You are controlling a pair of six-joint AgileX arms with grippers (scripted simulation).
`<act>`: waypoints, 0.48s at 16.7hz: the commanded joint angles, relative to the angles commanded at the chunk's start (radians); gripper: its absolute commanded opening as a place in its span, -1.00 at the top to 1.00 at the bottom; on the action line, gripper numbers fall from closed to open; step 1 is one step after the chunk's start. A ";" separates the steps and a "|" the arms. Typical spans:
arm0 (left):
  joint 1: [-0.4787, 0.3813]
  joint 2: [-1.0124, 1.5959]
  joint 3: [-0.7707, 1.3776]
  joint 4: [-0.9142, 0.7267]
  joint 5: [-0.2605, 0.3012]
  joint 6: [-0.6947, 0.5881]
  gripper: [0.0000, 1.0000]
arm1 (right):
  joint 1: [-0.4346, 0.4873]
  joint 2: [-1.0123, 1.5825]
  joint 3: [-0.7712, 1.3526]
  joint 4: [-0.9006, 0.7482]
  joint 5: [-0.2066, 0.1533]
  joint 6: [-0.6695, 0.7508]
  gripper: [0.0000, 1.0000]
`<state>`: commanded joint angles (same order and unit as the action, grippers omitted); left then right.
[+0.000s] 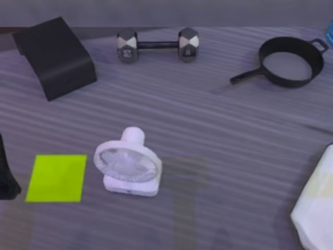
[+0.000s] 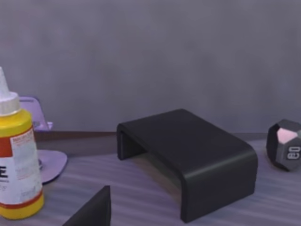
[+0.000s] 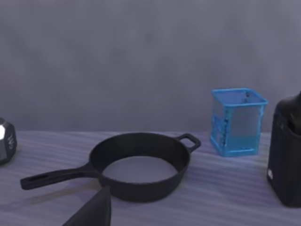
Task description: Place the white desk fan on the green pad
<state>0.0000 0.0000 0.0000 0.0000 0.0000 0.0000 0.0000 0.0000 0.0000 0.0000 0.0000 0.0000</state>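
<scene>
Fan (image 1: 128,165) stands just right of the pad (image 1: 57,177), apart from it, grille tilted upward; my left gripper (image 1: 6,172) at the left edge is nearer, its finger state I cannot tell.

left arm (image 1: 6,174) seen only as a matte black, rounded bulk at the table's left edge. a dark, plain triangular finger tip (image 2: 91,211) is seen in each wrist view.
</scene>
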 joint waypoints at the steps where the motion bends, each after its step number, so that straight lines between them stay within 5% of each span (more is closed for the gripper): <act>1: 0.000 0.000 0.000 0.000 0.000 0.000 -1.00 | 0.000 0.000 0.000 0.000 0.000 0.000 -1.00; 8: -0.081 0.218 0.203 -0.182 0.002 0.149 -1.00 | 0.000 0.000 0.000 0.000 0.000 0.000 -1.00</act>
<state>-0.0814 0.2184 0.2026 -0.1819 0.0016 0.1493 0.0000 0.0000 0.0000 0.0000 0.0000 0.0000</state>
